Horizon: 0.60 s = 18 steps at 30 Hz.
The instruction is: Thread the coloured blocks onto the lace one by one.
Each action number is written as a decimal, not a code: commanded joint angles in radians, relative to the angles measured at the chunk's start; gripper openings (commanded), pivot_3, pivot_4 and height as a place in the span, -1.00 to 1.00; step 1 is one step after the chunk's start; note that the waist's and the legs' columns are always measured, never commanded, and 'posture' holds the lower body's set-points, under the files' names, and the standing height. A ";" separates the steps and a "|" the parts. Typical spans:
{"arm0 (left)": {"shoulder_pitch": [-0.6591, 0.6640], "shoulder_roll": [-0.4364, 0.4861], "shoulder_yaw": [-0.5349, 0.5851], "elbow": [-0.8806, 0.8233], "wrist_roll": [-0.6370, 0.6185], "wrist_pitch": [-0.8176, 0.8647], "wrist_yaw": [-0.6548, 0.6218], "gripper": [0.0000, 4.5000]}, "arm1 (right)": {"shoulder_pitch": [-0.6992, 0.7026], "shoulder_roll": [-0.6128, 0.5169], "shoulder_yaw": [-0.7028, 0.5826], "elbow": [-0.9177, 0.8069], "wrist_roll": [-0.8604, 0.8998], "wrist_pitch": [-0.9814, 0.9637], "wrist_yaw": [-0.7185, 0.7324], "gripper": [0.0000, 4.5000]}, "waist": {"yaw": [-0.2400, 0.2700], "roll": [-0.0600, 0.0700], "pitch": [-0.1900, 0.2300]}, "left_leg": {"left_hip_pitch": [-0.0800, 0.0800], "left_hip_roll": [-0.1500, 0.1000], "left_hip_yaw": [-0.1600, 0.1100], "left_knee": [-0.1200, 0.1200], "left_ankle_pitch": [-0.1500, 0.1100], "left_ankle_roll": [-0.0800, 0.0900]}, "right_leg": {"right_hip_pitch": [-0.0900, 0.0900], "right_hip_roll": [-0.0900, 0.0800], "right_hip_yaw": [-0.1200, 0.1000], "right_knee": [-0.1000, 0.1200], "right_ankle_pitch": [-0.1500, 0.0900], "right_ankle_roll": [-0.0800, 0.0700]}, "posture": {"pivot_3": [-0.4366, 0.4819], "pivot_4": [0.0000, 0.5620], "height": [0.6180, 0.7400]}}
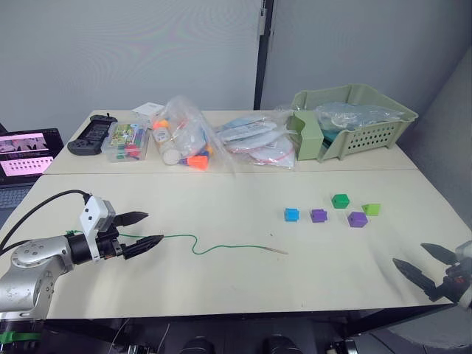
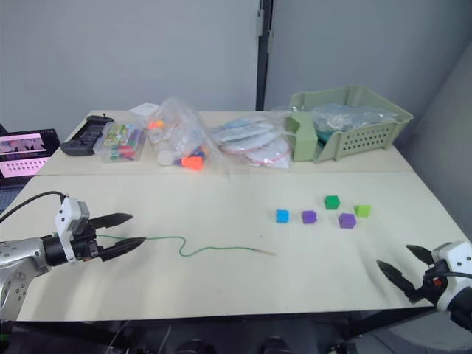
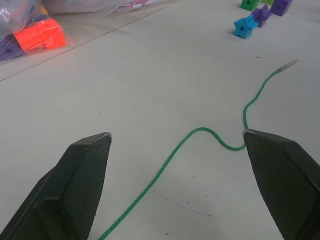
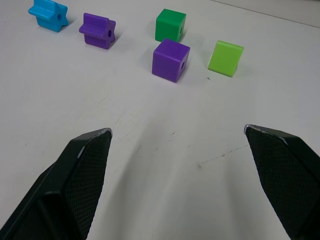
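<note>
The green lace [image 1: 214, 248] lies in a wavy line across the near half of the table, its pale stiff tip [image 1: 278, 251] pointing right. My left gripper [image 1: 147, 229] is open at the lace's left end, fingers astride the cord [image 3: 200, 132] without closing on it. Five blocks sit right of centre: blue [image 1: 291, 214], purple star [image 1: 318, 215], dark green [image 1: 340, 200], purple cube [image 1: 357, 219] and lime green [image 1: 371, 209]. My right gripper [image 1: 424, 263] is open near the table's front right corner, short of the blocks [image 4: 171, 59], holding nothing.
Clear bags of toys [image 1: 181, 136] and packets [image 1: 254, 140] line the back table, with a green basket [image 1: 354, 122] at the back right and a black controller [image 1: 92, 134] at the back left. A laptop [image 1: 26, 155] sits off the left edge.
</note>
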 commanded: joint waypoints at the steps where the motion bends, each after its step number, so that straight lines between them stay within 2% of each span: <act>1: -0.012 0.000 -0.016 -0.018 -0.001 -0.007 -0.011 0.96 | -0.007 0.008 -0.035 -0.042 0.030 -0.013 0.001 1.00 | 0.000 0.000 0.000 | 0.000 0.000 0.000 0.000 0.000 0.000 | 0.000 0.000 0.000 0.000 0.000 0.000 | -0.05 -0.47 1.00; 7: -0.077 -0.054 -0.154 -0.136 -0.071 0.095 -0.058 0.96 | -0.053 0.006 0.048 -0.148 0.102 0.040 0.071 1.00 | 0.000 0.000 0.000 | 0.000 0.000 0.000 0.001 0.000 0.000 | 0.000 0.000 0.000 0.000 0.000 0.000 | -0.05 -0.47 1.00; 10: -0.143 -0.107 -0.269 -0.173 -0.067 0.136 -0.069 0.96 | -0.062 -0.028 0.105 -0.198 0.111 0.066 0.127 1.00 | 0.002 0.000 0.000 | 0.000 0.000 -0.001 0.001 0.000 0.000 | 0.000 0.000 0.000 0.001 0.000 0.000 | -0.05 -0.47 1.00; 14: -0.300 -0.211 -0.482 -0.095 0.085 0.051 -0.107 0.96 | -0.078 -0.099 0.190 -0.238 0.078 0.069 0.215 1.00 | 0.007 0.000 0.000 | 0.000 -0.006 -0.002 0.003 0.000 0.000 | 0.003 0.000 0.000 0.000 0.000 0.002 | -0.05 -0.47 1.00; 18: -0.419 -0.311 -0.594 0.047 0.181 -0.052 -0.134 0.96 | -0.086 -0.122 0.219 -0.244 0.049 0.048 0.231 1.00 | 0.004 -0.001 0.000 | 0.000 -0.007 -0.004 0.003 0.000 0.000 | 0.004 0.001 0.000 0.000 0.000 0.002 | -0.05 -0.47 1.00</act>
